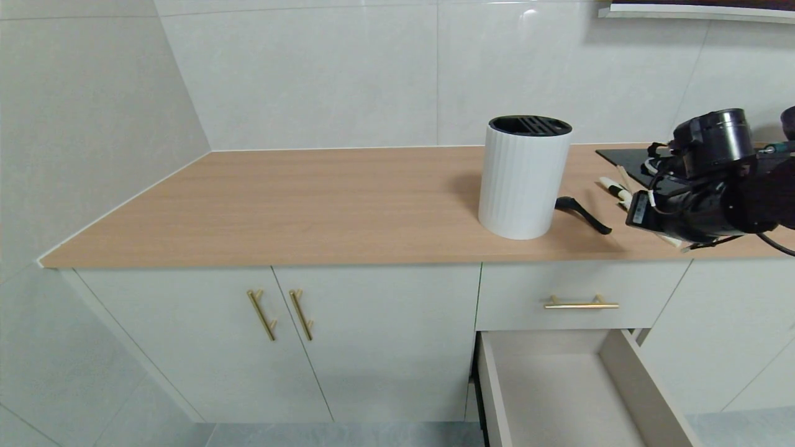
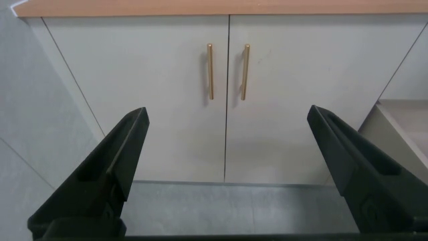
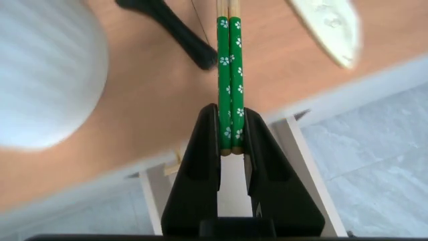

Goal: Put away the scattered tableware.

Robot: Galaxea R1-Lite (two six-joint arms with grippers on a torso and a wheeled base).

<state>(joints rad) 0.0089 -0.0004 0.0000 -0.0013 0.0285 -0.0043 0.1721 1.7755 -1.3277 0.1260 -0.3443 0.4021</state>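
Your left gripper (image 2: 226, 114) is parked down low in front of the cupboard doors (image 2: 167, 120), jaws spread wide with nothing between them. Off to its right, the lower drawer (image 1: 546, 385) is pulled out.

Up at the counter's (image 1: 279, 205) front edge, your right gripper (image 3: 231, 127) is clamped on the green chopsticks (image 3: 227, 53), the pair with little white flowers. It's got them by one end and the rest pokes out over the wood.

Just past the chopsticks a black utensil (image 1: 584, 214) lies flat, one end tucked behind the base of the white holder (image 1: 525, 180). A pale utensil (image 1: 615, 186) lies to the right of that, near a black hob (image 1: 624, 160) further back toward the tiled wall.
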